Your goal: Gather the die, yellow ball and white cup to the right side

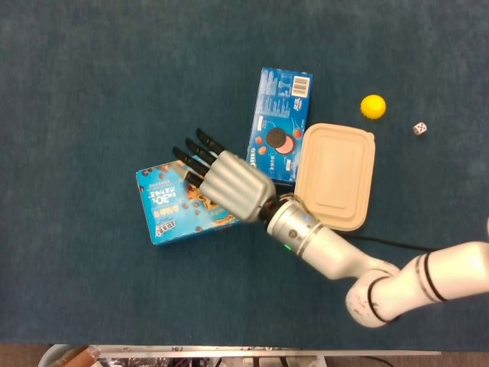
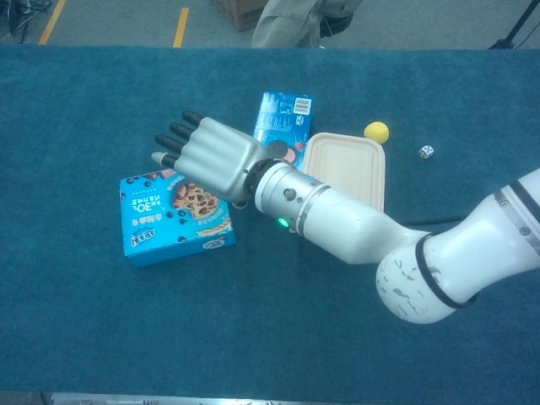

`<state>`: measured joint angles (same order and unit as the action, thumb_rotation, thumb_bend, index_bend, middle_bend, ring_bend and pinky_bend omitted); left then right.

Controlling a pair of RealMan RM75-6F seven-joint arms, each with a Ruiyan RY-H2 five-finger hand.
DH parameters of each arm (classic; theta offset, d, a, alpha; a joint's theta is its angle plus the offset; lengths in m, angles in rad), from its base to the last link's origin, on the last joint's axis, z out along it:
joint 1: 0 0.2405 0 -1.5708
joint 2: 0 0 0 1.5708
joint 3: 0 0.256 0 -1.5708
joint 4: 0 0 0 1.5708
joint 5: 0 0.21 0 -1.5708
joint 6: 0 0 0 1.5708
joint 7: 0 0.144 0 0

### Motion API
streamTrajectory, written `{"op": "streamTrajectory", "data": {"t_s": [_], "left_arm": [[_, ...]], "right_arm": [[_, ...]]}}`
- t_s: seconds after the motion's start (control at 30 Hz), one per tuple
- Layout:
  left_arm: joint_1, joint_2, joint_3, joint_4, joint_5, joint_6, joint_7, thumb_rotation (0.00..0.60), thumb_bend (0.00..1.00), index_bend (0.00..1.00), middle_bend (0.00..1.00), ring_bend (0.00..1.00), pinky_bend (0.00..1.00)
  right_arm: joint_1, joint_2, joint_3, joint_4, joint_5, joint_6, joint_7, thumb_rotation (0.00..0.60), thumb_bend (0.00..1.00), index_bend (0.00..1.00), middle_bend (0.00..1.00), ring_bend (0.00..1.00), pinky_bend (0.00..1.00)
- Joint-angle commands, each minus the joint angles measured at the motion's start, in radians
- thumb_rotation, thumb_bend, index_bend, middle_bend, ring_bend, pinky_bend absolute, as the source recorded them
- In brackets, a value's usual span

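Note:
The yellow ball (image 1: 373,106) (image 2: 376,131) lies on the blue cloth at the far right. The small white die (image 1: 419,128) (image 2: 426,152) sits just right of it. No white cup shows in either view. My right hand (image 1: 225,180) (image 2: 207,156) reaches far left with its fingers straight and spread, holding nothing. It hovers over the upper right corner of a blue cookie box (image 1: 179,210) (image 2: 173,221), well away from the ball and die. I cannot tell whether it touches the box. My left hand is out of both views.
A blue Oreo box (image 1: 280,115) (image 2: 283,114) lies right of the hand. A beige lidded food container (image 1: 335,176) (image 2: 342,169) sits between the Oreo box and the ball. My right forearm (image 2: 354,232) crosses the front of the container.

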<state>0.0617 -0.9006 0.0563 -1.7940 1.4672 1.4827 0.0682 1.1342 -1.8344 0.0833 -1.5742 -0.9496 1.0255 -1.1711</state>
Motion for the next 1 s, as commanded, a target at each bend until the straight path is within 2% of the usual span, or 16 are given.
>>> {"op": "streamTrajectory", "data": {"t_s": [0.03, 0.3, 0.53, 0.83, 1.0], "left_arm": [[-0.001, 0.001, 0.0, -0.002, 0.002, 0.001, 0.002, 0.502, 0.29, 0.34, 0.38, 0.33, 0.19], [-0.006, 0.002, -0.002, -0.008, 0.002, -0.004, 0.008, 0.504, 0.29, 0.34, 0.38, 0.33, 0.19], [-0.019, 0.001, -0.004, -0.007, -0.002, -0.023, 0.011, 0.503, 0.29, 0.34, 0.38, 0.33, 0.19], [-0.039, -0.008, -0.007, -0.009, -0.009, -0.055, 0.019, 0.503, 0.29, 0.34, 0.38, 0.33, 0.19], [-0.048, -0.008, -0.008, -0.018, -0.014, -0.069, 0.029, 0.503, 0.29, 0.34, 0.38, 0.33, 0.19]], "right_arm": [[-0.016, 0.042, 0.01, -0.036, -0.012, 0.006, 0.042, 0.6, 0.0, 0.0, 0.06, 0.0, 0.08], [-0.069, 0.227, 0.0, -0.164, -0.069, 0.0, 0.172, 0.6, 0.0, 0.03, 0.12, 0.01, 0.1], [-0.109, 0.438, -0.022, -0.271, -0.115, -0.074, 0.339, 0.6, 0.0, 0.07, 0.15, 0.04, 0.14], [-0.161, 0.63, -0.113, -0.339, -0.247, -0.152, 0.471, 0.6, 0.0, 0.07, 0.15, 0.04, 0.14], [-0.185, 0.694, -0.161, -0.339, -0.329, -0.175, 0.49, 0.6, 0.0, 0.01, 0.13, 0.04, 0.14]]}}
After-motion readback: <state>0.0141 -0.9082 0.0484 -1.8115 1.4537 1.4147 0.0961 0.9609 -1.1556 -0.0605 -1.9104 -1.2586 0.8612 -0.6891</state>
